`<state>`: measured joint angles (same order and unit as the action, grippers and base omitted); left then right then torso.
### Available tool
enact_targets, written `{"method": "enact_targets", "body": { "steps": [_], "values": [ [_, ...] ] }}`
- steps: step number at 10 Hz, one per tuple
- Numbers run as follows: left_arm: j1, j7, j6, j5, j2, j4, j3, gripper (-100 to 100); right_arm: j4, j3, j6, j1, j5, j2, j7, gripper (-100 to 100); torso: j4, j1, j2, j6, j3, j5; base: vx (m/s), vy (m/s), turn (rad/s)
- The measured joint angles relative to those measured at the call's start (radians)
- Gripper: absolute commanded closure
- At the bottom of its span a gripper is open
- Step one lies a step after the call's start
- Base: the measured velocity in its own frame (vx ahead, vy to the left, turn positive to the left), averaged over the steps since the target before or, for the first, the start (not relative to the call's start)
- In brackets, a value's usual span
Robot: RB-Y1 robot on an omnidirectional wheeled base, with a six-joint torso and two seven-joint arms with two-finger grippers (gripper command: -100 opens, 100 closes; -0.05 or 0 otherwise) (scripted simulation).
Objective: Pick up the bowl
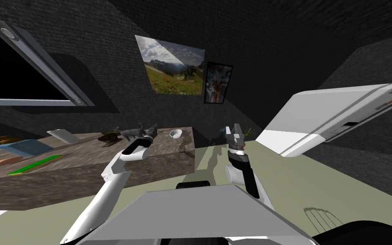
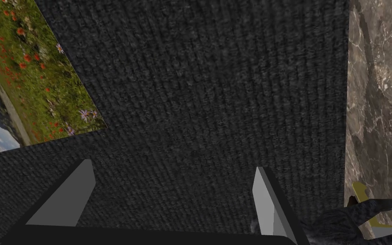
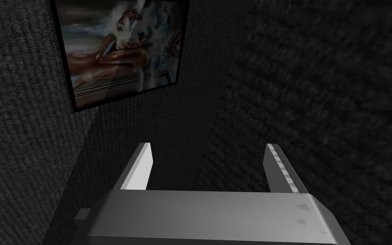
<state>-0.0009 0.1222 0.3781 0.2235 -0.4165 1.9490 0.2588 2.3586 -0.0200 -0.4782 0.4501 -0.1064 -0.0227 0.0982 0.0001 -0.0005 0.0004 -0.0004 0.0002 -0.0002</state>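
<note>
The white bowl (image 1: 175, 133) sits just left of the head view's centre, near the right end of the brown marbled counter (image 1: 165, 148). The left gripper (image 1: 151, 133) hangs just left of it, not touching, fingers (image 2: 69, 197) spread wide and holding nothing, a grey cat figure (image 1: 129, 132) close beside. The right gripper (image 1: 236, 132), right of centre, is likewise wide open and empty

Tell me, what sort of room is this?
Probably a lived-in room of a house, perhaps a kitchen or dining area: a long marbled counter holds a small white bowl and a grey cat figure, and a landscape picture hangs on the dark wall.
</note>
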Motion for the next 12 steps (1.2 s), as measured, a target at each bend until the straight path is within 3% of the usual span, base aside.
{"method": "enact_targets", "body": {
  "steps": [12],
  "values": [
    [-0.123,0.041,0.329,0.037,-0.046,-0.131,0.048,-100,0.000,0.000,0.000,0.000,0.000,0.000,0.000,0,0.000,0.001,-0.001,0.000,0.000,0.000,0.001,-0.005,-0.081]
  ]
}}
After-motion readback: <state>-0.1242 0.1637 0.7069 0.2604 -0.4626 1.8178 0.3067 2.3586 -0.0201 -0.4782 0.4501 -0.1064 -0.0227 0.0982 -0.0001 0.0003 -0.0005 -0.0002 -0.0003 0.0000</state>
